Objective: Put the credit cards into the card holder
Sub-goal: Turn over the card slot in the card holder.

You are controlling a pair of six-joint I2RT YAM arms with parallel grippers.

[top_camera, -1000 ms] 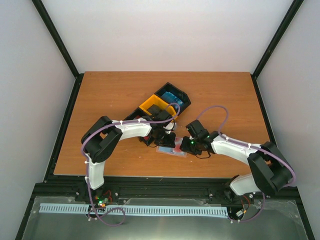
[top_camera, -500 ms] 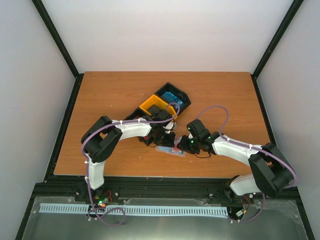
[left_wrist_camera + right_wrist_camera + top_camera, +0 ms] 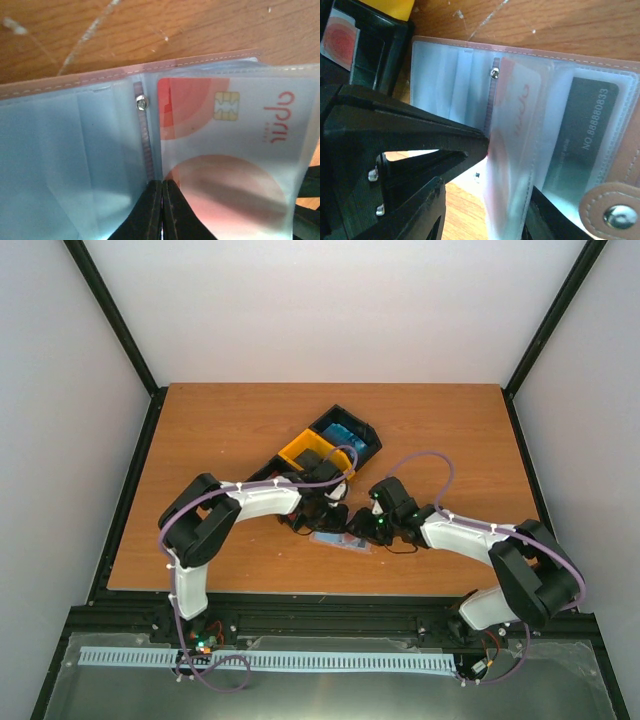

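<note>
Stud [image 3: 618,216], black card [image 3: 580,120] seen from right wrist only.

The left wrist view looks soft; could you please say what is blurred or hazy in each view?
Left wrist: the left gripper is a dark out-of-focus wedge, the red-and-white card hazy behind translucent plastic; right wrist: the number on the black card reads clearly; top external: evenly lit, the card holder too small for detail.
</note>
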